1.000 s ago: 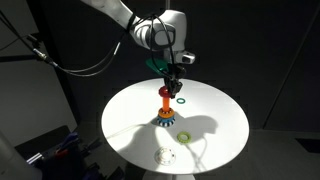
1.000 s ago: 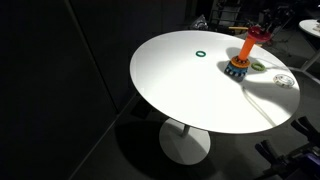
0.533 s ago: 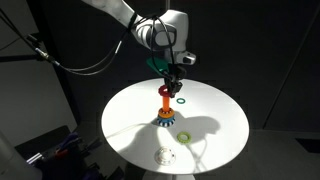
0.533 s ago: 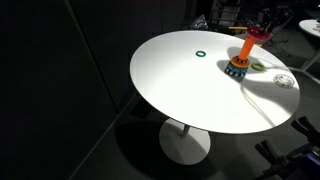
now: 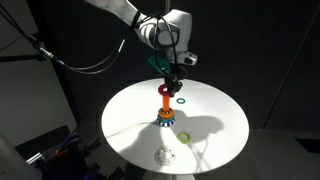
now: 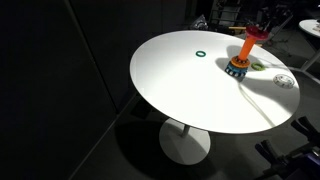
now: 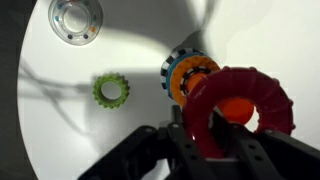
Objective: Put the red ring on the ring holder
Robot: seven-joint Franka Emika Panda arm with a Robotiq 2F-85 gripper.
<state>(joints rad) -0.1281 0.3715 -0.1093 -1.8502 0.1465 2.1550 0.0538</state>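
Observation:
My gripper (image 5: 173, 74) is shut on the red ring (image 5: 167, 89), holding it level at the top of the ring holder's orange peg (image 5: 165, 103). The peg stands on a round blue-and-yellow base (image 5: 164, 118). In the wrist view the fingers (image 7: 212, 132) pinch the near rim of the red ring (image 7: 262, 90). The orange peg tip (image 7: 238, 110) shows through its hole, and the base (image 7: 184, 70) lies beyond. In an exterior view the red ring (image 6: 258, 33) sits atop the peg (image 6: 245, 48), under the gripper (image 6: 268, 20).
All stands on a round white table (image 5: 220, 125). A thin green ring (image 5: 181, 100) lies behind the holder. A yellow-green ring (image 5: 185, 137) and a white ring (image 5: 165, 155) lie in front. They also show in the wrist view: yellow-green ring (image 7: 111, 90), white ring (image 7: 77, 17).

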